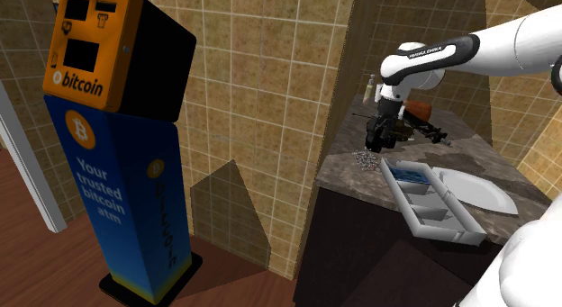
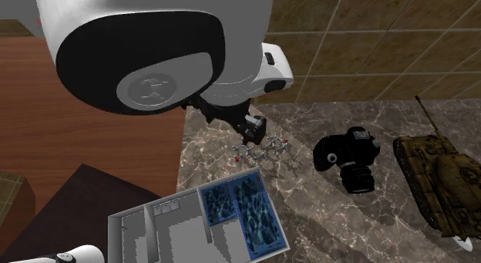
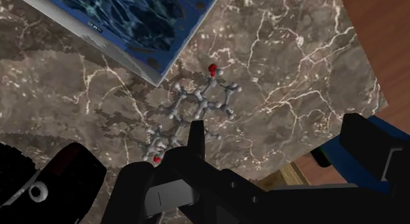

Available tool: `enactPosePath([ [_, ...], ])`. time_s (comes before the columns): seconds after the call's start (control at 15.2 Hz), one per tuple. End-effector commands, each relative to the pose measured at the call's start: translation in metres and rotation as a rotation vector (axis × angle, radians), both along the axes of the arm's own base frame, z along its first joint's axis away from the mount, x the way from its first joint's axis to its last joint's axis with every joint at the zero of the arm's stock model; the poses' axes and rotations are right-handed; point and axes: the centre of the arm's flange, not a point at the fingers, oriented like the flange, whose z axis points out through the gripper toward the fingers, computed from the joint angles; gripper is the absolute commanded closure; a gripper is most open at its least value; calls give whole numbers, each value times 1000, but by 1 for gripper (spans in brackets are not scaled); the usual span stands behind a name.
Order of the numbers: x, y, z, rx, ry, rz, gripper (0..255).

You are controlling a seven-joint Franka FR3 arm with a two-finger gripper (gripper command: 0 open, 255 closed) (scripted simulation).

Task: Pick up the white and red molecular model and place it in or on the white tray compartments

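- From the shoulder view, the molecular model [image 1: 365, 159] is hard to read. It is a pale cluster of specks on the dark veined counter [image 1: 459, 148], and its red bits are too small to pick out.
- In that view, at about 2 o'clock from the gripper [image 1: 376, 145], a brown tank [image 1: 419, 110] and a black camera [image 1: 425, 130] run together. I can't separate them cleanly.
- In the second exterior view, a big white-and-black joint of the arm [image 2: 154, 53] blocks everything from 10 to 12 o'clock. The tank [image 2: 435, 177] is cut by the edge at 3 o'clock, and the tray [image 2: 162, 230] by the edge at 6 o'clock.
- The wrist view catches one corner of the tray [image 3: 98, 44], blue-patterned inside, and a cut-off piece of the camera [image 3: 39, 186]. The near end of the model [image 3: 197, 104] slips behind a finger.
- The model [image 2: 262, 152] lies on the counter, at 9 o'clock from the camera [image 2: 348, 157] and 1 o'clock from the tray. It is near the tray's corner but apart from it. Up close it is grey-white balls with a red one at each end.
- In the shoulder view the arm [image 1: 486, 49] comes in from 2 o'clock, its forearm roughly level. The wrist is bent down so the gripper points at the counter, and the model sits at 7 o'clock from it.
- The gripper [image 3: 282, 137] hovers just above the model. Its fingers [image 3: 368, 150] are spread and hold nothing, and the model lies ahead of them, not between them.
- In the shoulder view the tray [image 1: 446, 235] sits at 4 o'clock from the model, with a white basin [image 1: 482, 190] at its 2 o'clock. An orange-and-blue bitcoin machine [image 1: 117, 170] stands off at 9 o'clock.
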Motion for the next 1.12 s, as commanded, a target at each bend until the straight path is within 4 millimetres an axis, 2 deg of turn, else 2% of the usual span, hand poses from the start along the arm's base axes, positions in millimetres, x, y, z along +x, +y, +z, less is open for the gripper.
enactPosePath([
  [0.0,14,-23,-11,6,3,1,0],
  [0.46,58,-97,-55,31,15,-3,0],
  [0.99,60,-96,-96,32,16,-3,0],
  [1.06,60,-96,-96,32,16,-3,0],
])
